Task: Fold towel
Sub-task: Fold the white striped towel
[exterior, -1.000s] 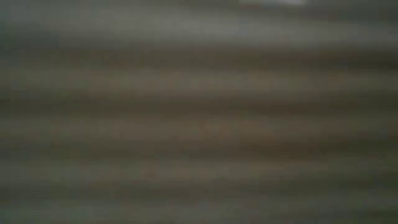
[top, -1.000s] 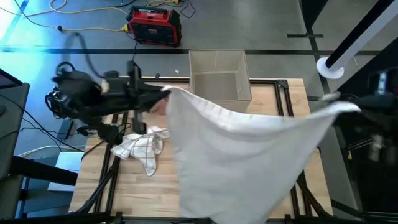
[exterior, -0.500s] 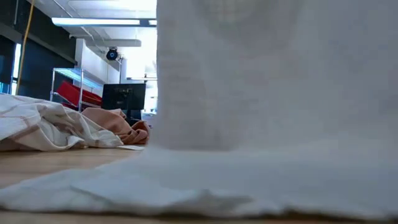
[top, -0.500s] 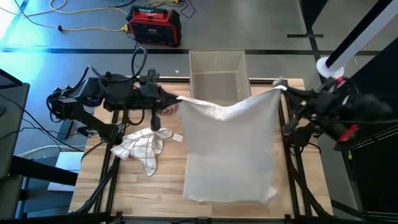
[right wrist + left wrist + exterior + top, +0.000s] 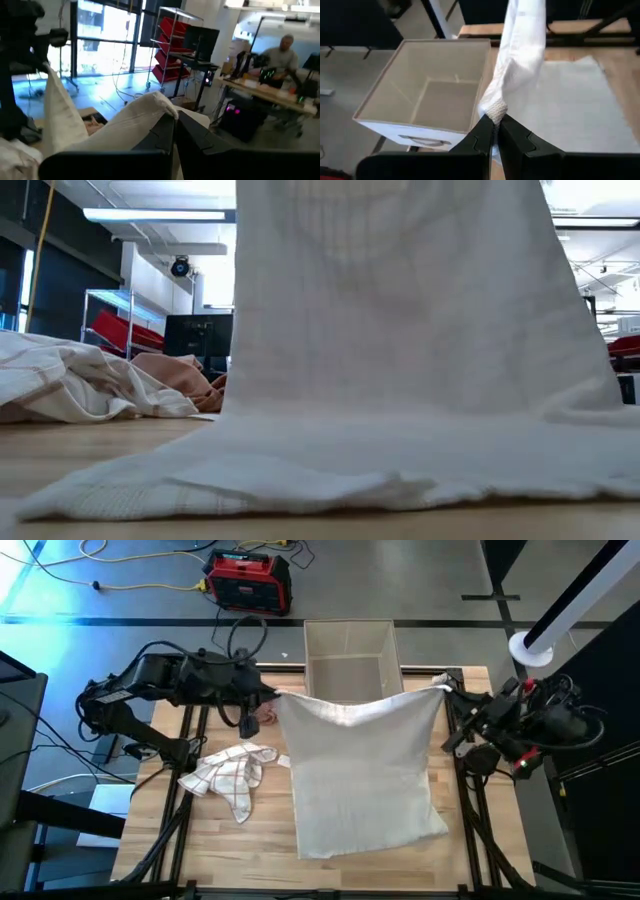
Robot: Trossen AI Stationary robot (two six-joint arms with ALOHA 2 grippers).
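Observation:
A white towel (image 5: 365,770) is held up by its two far corners, and its top edge sags a little between them. My left gripper (image 5: 272,695) is shut on the far left corner and my right gripper (image 5: 447,690) is shut on the far right corner. In the low view the towel (image 5: 400,330) hangs like a curtain, its lower part spread on the table. My left gripper pinches the towel's far left corner (image 5: 496,109) between its two fingers, bunched cloth. It comes from the table's left, slanting down. The towel hangs from it, and the near part (image 5: 370,830) lies flat on the table. My right gripper pinches the far right corner (image 5: 162,102) between its two fingers, reaching in about level from the table's right. The corner is bunched, and the top edge runs slightly slack across to the other gripper.
A crumpled checked cloth (image 5: 230,775) lies on the table's left, with an orange cloth (image 5: 265,715) beyond it near my left gripper. An open beige box (image 5: 350,660) stands at the far edge, behind the towel. Black frame rails (image 5: 470,800) run along both sides.
Both grippers have come down. My right gripper has swung far in toward the table's left, so the span between the corners has narrowed. The towel, spread wide in the air before, now hangs narrower with its near part laid out on the table.

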